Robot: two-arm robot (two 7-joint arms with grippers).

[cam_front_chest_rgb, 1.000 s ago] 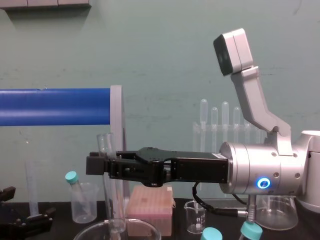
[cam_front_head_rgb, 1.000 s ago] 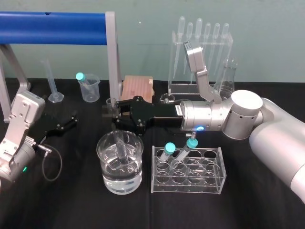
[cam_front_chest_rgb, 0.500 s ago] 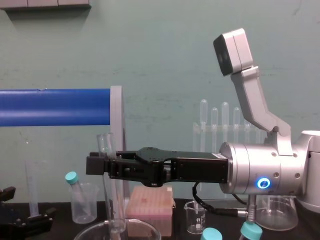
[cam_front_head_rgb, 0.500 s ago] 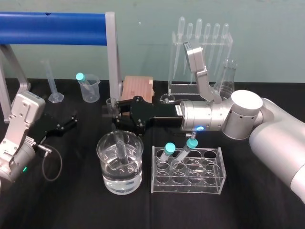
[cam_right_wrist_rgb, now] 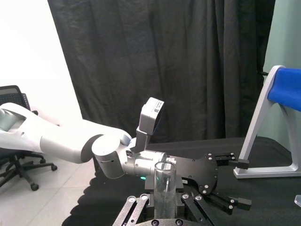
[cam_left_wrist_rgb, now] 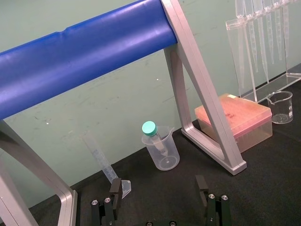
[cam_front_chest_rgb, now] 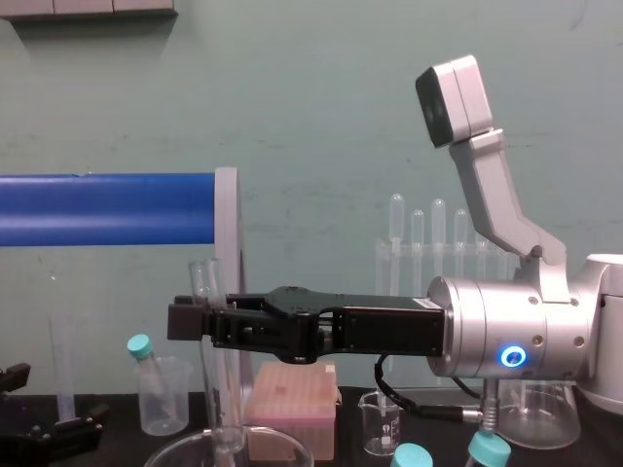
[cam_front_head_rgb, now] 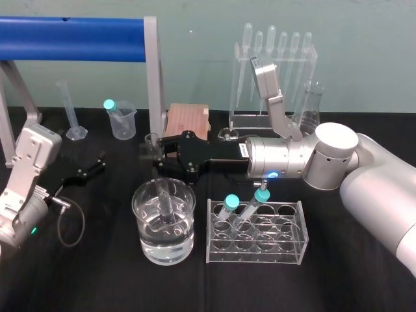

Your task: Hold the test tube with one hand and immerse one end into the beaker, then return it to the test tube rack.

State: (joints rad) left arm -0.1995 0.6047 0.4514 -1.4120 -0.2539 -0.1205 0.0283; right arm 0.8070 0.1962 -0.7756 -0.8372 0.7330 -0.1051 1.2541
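1. Right arm. In the head view I see the right arm reaching in from the right edge toward frame centre. The right gripper (cam_front_head_rgb: 151,153) sits just above and behind the beaker (cam_front_head_rgb: 138,198). Its jaws are clenched on the test tube (cam_front_head_rgb: 166,203), gripping it a little below the flared rim.

2. Test tube. The tube stands close to upright. In the chest view, at lower left of centre, the test tube (cam_front_chest_rgb: 207,336) runs from the right gripper (cam_front_chest_rgb: 191,320) down through the wide rim of the beaker (cam_front_chest_rgb: 185,452) at the bottom edge. In the head view the lower end lies inside the beaker, which holds clear liquid in its lower part. I cannot tell whether the tip is below the liquid surface. In the right wrist view the test tube (cam_right_wrist_rgb: 164,188) rises at bottom centre, its open mouth toward the camera, clamped in the right gripper (cam_right_wrist_rgb: 163,209).

3. Test tube rack. The test tube rack (cam_front_head_rgb: 287,250) stands just right of the beaker, at lower centre of the head view. Two teal-capped tubes (cam_front_head_rgb: 229,207) lean in its left-hand holes.

4. Left arm. The left arm is parked at the left edge of the head view, with the left gripper (cam_front_head_rgb: 91,169) low over the black table (cam_front_head_rgb: 97,279), well apart from the beaker. In the left wrist view the left gripper (cam_left_wrist_rgb: 158,188) appears at the bottom edge, fingers (cam_left_wrist_rgb: 115,187) spread wide and grasping nothing.
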